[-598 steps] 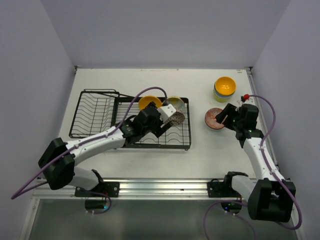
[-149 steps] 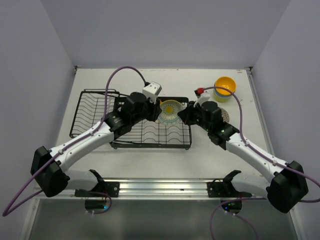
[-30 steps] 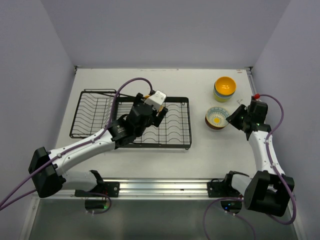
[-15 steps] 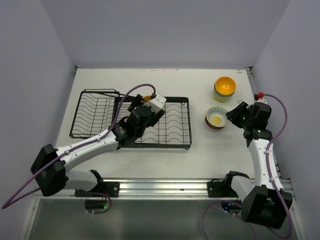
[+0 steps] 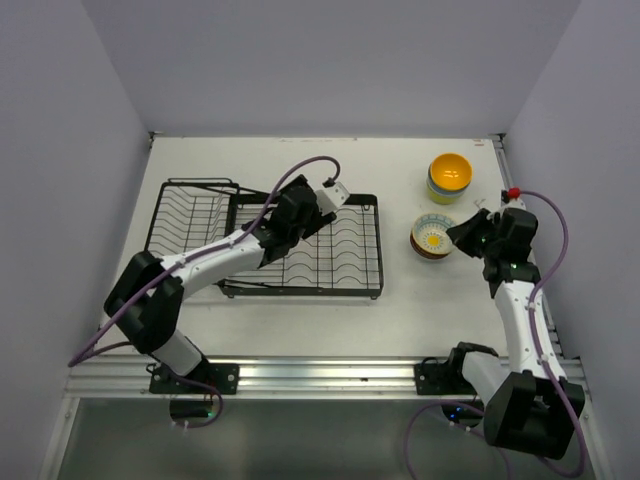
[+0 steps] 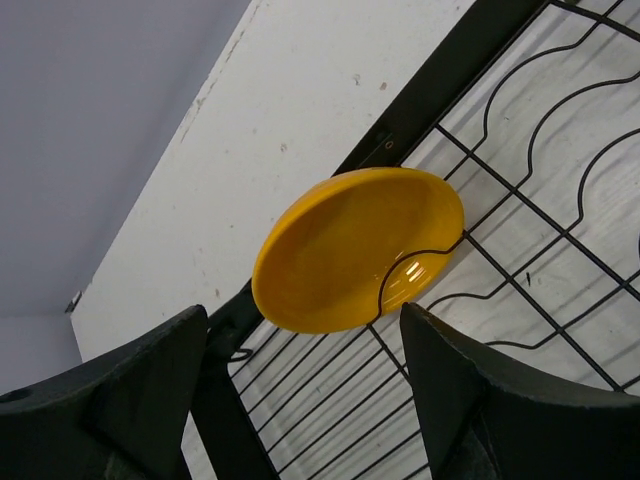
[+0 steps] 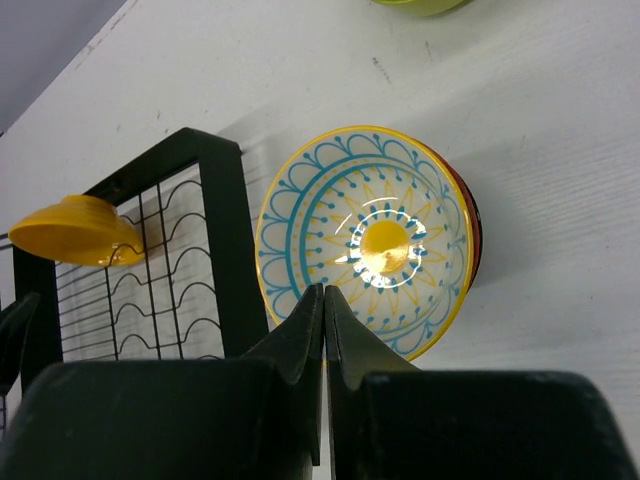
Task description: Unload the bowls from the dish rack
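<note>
An orange-yellow bowl leans on edge against the wires at the far rim of the black dish rack. My left gripper is open just short of this bowl, which lies beyond the fingertips. From above, that gripper covers the bowl. A patterned light-blue bowl sits nested in a red-brown bowl on the table right of the rack. My right gripper is shut and empty, hovering at the patterned bowl's near rim. Both bowls lie just left of that gripper.
A stack of bowls with a yellow one on top stands at the back right, near the table's far right edge. The rack's slotted plate holder takes the left half. The orange bowl and rack frame show in the right wrist view.
My right gripper has closed its jaws and shifted slightly by the patterned bowl. My left gripper has swung toward the rack's far edge and now covers the orange bowl from above.
</note>
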{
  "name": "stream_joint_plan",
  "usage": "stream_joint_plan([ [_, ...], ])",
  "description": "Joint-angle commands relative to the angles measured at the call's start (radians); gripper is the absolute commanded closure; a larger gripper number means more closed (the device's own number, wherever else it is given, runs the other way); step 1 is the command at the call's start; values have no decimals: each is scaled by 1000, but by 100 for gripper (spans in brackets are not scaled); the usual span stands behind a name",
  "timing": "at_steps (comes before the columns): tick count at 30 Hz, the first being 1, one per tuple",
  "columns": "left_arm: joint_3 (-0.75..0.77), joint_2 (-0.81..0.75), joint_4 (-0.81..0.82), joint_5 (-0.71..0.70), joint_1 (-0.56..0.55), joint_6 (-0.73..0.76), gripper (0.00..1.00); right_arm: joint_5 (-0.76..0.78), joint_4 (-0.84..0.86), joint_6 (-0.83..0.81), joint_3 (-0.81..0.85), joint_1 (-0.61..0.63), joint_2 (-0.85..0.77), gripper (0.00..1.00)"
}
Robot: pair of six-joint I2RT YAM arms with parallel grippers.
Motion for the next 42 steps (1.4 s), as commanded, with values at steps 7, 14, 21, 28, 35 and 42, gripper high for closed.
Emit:
stream_joint_plan([
  [7,107,137,27,82,93,195,25,-14,19,-21,35,37,-4,100],
  [14,128,191,61,96,129,210,39,-10,21,-23,32,37,0,100],
  [21,86,203,113,94,133,215,74,-6,25,-24,29,39,2,100],
  [28,84,202,92,103,133,189,89,1,27,-24,24,37,-6,100],
  [35,56,167,85,117,132,169,100,4,25,-26,19,39,-21,100],
  [42,36,130,78,137,132,144,100,17,27,-26,15,45,-30,100],
])
